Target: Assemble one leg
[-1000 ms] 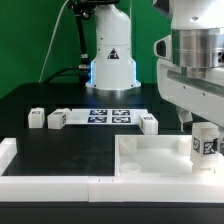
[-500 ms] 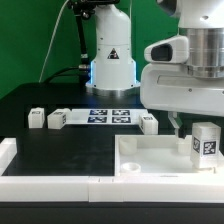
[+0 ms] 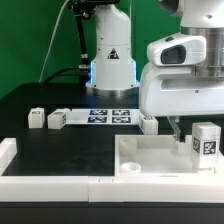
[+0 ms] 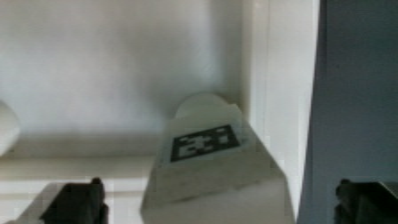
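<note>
At the exterior view's right, the leg (image 3: pixel 205 141) stands upright on the white tray part (image 3: pixel 150 162); there my own wrist housing hides most of my claw. Only the wrist view shows the claw (image 4: pixel 219 203) spread wide, fingertips (image 4: pixel 75 200) flanking the leg untouched (tips cut off at the edge).

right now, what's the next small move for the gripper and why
Probably ease the gripper down a little and close it on the leg. The wrist view shows the leg lined up between the open fingers, neither touching it. In the exterior view the leg stands upright on the white tray-like part, so a grasp looks ready.
</note>
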You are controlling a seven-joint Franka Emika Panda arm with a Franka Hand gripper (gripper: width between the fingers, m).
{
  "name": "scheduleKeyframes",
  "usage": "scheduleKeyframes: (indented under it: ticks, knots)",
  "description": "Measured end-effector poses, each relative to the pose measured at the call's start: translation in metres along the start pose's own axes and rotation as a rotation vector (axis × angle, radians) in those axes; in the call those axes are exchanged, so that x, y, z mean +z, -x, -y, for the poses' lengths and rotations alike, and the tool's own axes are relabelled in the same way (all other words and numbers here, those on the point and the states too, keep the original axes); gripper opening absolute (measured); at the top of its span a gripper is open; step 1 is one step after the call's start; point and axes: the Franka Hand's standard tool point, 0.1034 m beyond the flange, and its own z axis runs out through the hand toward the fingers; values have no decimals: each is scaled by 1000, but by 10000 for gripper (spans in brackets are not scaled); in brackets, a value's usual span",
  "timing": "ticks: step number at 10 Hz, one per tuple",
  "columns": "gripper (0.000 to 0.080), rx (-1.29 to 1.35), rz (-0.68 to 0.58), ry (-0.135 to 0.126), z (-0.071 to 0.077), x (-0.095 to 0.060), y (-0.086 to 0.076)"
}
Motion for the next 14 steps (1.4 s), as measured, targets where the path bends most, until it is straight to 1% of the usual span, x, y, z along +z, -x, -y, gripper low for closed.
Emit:
scheduleKeyframes:
  ticks: [1,2,3,4,5,6,7,8,9,11,12,13,14]
  knots:
    - [649,-56,1,3,-1,0,0]
    - [533,-41,1,3,-1,0,0]
    - [397,-41,1,3,-1,0,0]
    - [397,-28,1,2,-1,0,0]
    - [290,-4,1,2,-1,1,0]
    - [290,6,1,1,-1,1,0]
    - [290,116,2,-2,-1,1,1]
    - [290,259,4,-15,-1,1,1]
    - [290,394,6,-21,-2,1,1]
    - [290,690,7,-29,0,2,0]
    - [290,834,6,-42,-1,2,0]
    - [290,943,11,-50,-2,2,-1]
    - [290,1081,19,-51,-2,2,-1]
